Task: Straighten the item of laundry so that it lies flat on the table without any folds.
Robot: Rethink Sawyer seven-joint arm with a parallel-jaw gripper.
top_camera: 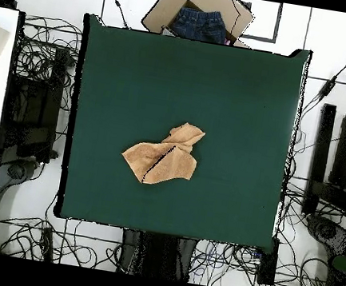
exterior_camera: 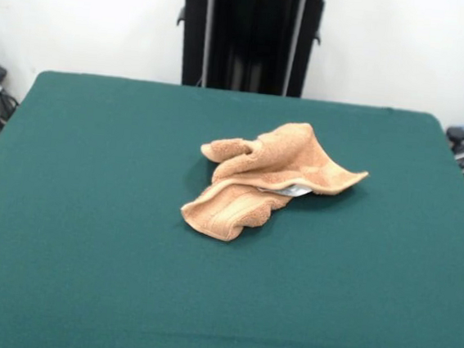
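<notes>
The tan terry-cloth towel [exterior_camera: 266,184] lies crumpled near the middle of the dark green table [exterior_camera: 89,210]. It is folded over itself, with a rolled corner at its far left and a woven band along its near edge. A small white tag [exterior_camera: 293,192] peeks from under a fold on the right. In the overhead view the towel [top_camera: 164,157] is a bunched shape near the centre of the table [top_camera: 239,103]. The gripper and arm show in neither view.
The robot's black pedestal [exterior_camera: 249,36] stands behind the table's far edge. A cardboard box with blue denim [top_camera: 197,20] sits past the table's top edge in the overhead view. Cables and equipment [top_camera: 35,111] lie on the floor around the table.
</notes>
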